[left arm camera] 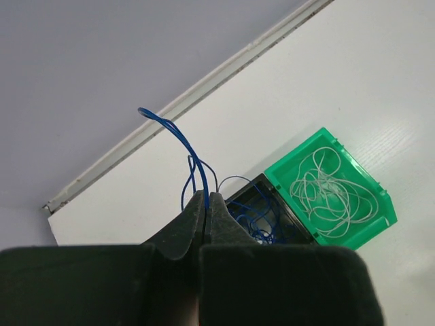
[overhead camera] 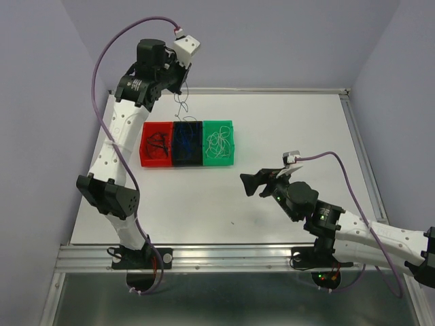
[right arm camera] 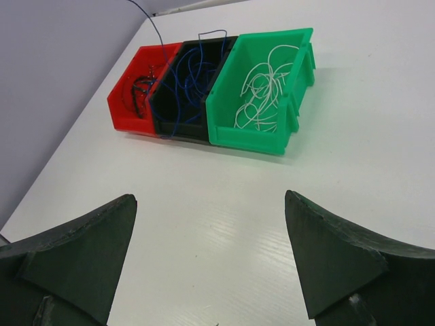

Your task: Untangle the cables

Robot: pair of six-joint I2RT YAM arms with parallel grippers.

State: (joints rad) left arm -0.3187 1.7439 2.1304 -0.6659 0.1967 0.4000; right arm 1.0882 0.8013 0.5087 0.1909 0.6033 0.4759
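Left wrist cam, L claw [left arm camera: 206,197] clamped on blue cable [left arm camera: 183,142], pinch point hidden, R claw [right arm camera: 211,195] apart.

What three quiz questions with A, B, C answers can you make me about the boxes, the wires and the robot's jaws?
1. Where are the white wires? A red bin; B black bin; C green bin.
2. How many bins stand in the row? A two; B three; C four.
3. How are the left arm's jaws? A wide open; B shut on a blue wire; C shut on nothing.
Answers: 1 C, the white loops lie inside the green one. 2 B, three stand side by side. 3 B, the blue wire rises from between the closed jaws.
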